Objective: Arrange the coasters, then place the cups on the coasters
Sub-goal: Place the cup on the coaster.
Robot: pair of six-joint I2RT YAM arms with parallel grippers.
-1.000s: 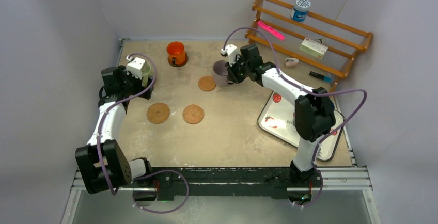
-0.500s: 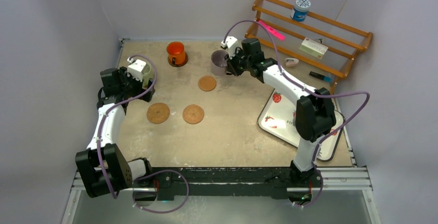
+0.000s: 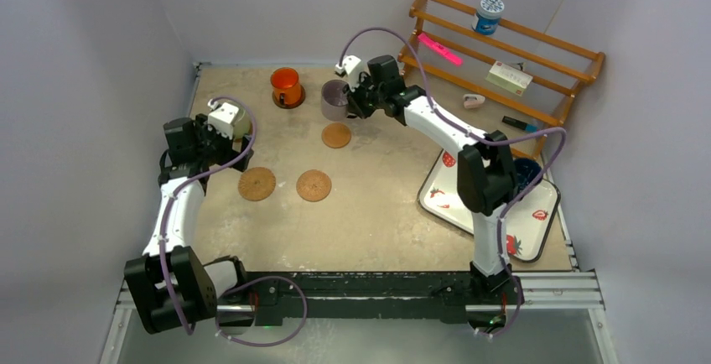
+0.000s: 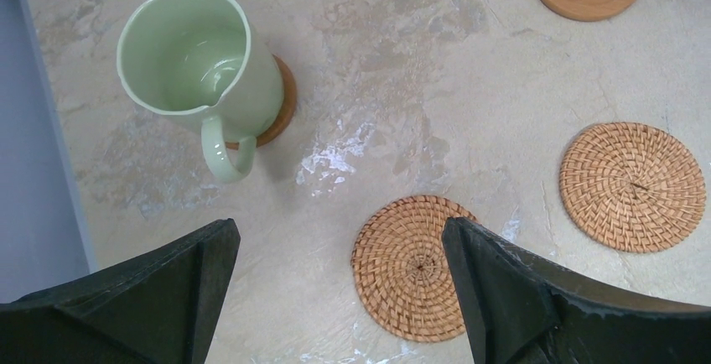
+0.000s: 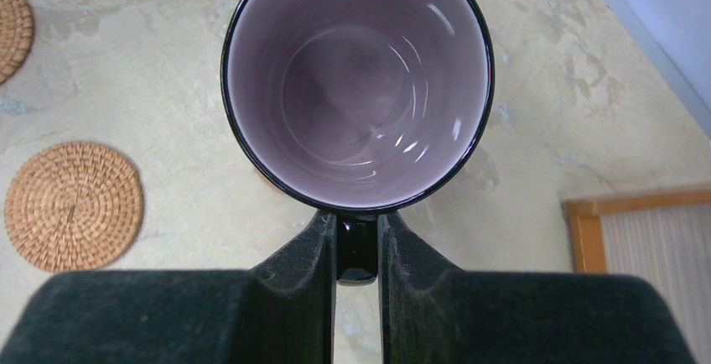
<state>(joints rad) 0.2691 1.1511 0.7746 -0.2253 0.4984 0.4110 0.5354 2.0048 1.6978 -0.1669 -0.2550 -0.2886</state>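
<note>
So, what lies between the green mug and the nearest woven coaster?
Only bare table between green mug and coaster, seen in the left wrist view.

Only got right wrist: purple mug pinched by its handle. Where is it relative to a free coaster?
Observer: In the top view the purple mug, in the right gripper, shows just beyond the bare wooden coaster, toward the back wall, not over it.
Operator: Left arm?
Observer: The left gripper is open and empty, above the table beside the green mug.
Operator: Any mugs placed?
Observer: Two. The green mug sits on a brown coaster, and the orange mug sits on a dark coaster.
</note>
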